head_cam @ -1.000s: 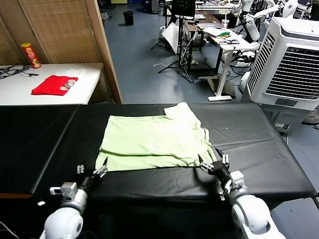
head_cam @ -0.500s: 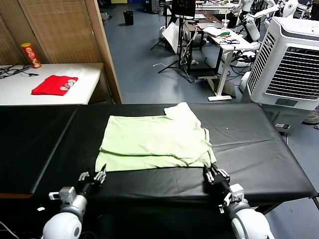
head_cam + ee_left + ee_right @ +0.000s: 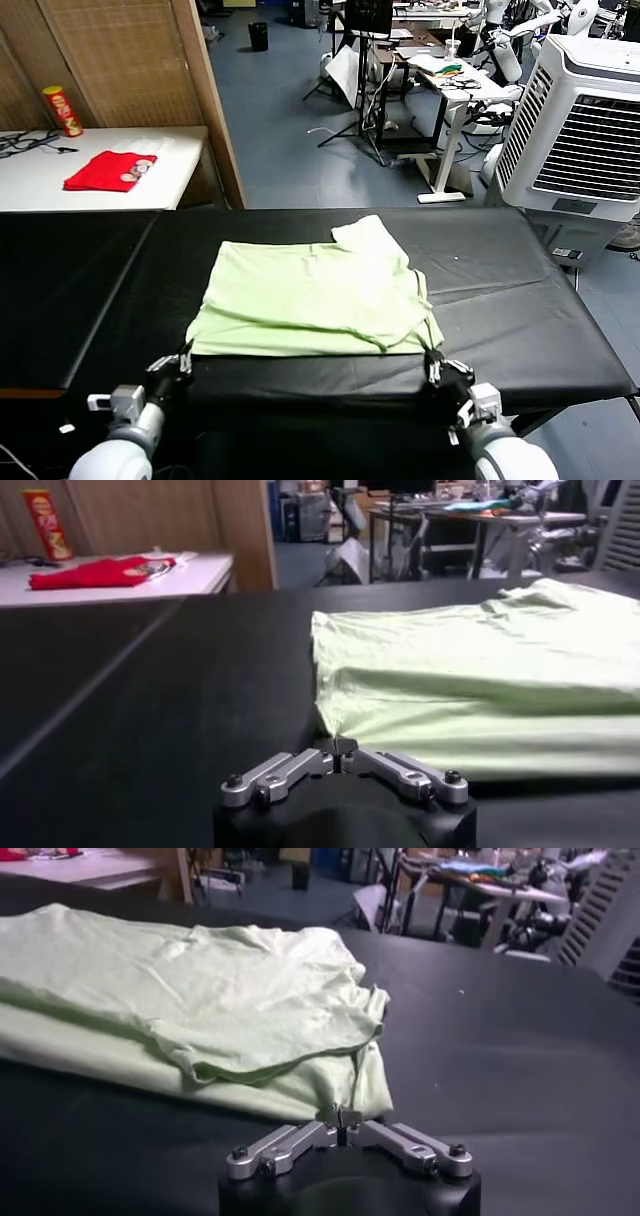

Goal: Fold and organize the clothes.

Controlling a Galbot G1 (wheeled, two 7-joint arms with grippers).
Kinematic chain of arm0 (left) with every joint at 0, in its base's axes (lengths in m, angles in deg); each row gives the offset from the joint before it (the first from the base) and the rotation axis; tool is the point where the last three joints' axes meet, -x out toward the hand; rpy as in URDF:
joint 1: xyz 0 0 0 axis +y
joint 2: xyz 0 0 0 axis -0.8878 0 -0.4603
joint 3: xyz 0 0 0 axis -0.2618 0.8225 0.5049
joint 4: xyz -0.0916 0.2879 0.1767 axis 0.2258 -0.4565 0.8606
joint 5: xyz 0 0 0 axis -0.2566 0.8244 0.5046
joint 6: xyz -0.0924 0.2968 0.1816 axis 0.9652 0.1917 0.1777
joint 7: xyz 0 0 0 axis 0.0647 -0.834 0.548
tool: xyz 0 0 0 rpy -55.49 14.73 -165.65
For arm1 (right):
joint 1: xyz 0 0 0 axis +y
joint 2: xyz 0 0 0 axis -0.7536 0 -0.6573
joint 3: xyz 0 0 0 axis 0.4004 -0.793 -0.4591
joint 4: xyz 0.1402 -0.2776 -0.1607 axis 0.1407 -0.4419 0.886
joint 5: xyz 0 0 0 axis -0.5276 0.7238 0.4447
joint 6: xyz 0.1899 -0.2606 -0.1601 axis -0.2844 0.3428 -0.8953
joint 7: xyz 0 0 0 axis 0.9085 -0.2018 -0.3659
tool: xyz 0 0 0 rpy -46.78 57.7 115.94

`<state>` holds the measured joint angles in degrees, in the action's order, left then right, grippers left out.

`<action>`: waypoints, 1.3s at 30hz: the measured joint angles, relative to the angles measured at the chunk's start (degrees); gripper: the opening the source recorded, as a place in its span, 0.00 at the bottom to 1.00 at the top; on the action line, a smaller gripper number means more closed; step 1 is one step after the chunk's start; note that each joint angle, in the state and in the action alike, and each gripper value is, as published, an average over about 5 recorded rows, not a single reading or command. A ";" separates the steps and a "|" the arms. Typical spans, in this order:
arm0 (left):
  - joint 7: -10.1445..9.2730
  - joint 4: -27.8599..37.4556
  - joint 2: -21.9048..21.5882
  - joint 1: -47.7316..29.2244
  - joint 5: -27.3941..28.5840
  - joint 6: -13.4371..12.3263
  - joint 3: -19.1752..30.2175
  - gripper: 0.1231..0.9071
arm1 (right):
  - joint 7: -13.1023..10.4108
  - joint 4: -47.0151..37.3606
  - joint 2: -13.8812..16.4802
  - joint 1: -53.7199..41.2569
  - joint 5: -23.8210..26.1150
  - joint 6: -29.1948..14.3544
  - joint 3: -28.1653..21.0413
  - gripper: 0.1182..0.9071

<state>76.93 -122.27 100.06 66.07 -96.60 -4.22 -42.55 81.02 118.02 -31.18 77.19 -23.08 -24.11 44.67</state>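
Note:
The pale green shirt (image 3: 310, 300) lies folded flat on the black table (image 3: 520, 290), one sleeve sticking out at its far right. My left gripper (image 3: 183, 357) is at the shirt's near left corner, and the left wrist view shows it (image 3: 340, 752) shut on the tip of the fabric (image 3: 480, 680). My right gripper (image 3: 433, 357) is at the near right corner; in the right wrist view it (image 3: 340, 1120) is pinched shut on the hem of the shirt (image 3: 200, 988). Both stay low near the table's front edge.
A small red garment (image 3: 108, 170) and a chip can (image 3: 62, 110) sit on the white side table at the far left. A wooden partition (image 3: 150, 60) stands behind it. A white air cooler (image 3: 590, 120) stands at the right, beyond the table.
Both grippers closed on the shirt's near corners and drew back toward the front edge. The shirt's near edge slid with them toward me.

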 joint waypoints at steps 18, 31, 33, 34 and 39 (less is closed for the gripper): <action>-4.32 -6.31 -3.46 -4.89 -10.41 5.23 -2.68 0.86 | -3.29 -6.26 6.85 -19.49 -9.17 -2.98 -2.87 0.86; -4.55 20.47 -6.31 -39.53 -19.13 6.21 11.96 0.86 | -5.66 -41.22 1.62 -55.02 -10.46 0.08 -20.99 0.86; -4.03 25.28 -5.88 -44.36 -19.52 6.44 14.52 0.86 | -5.07 -45.70 0.46 -58.61 -10.88 0.63 -22.54 0.86; -3.70 27.46 -5.67 -46.45 -19.59 6.53 15.66 0.86 | -4.85 -47.62 -0.05 -60.09 -11.16 0.78 -23.21 0.86; -2.31 36.50 -5.10 -54.09 -19.19 7.02 20.17 0.86 | -4.05 -54.87 -2.33 -65.25 -12.40 0.90 -25.47 0.86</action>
<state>74.62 -85.77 94.96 11.99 -115.79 2.81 -22.37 76.97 63.15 -33.50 11.94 -35.48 -23.21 19.20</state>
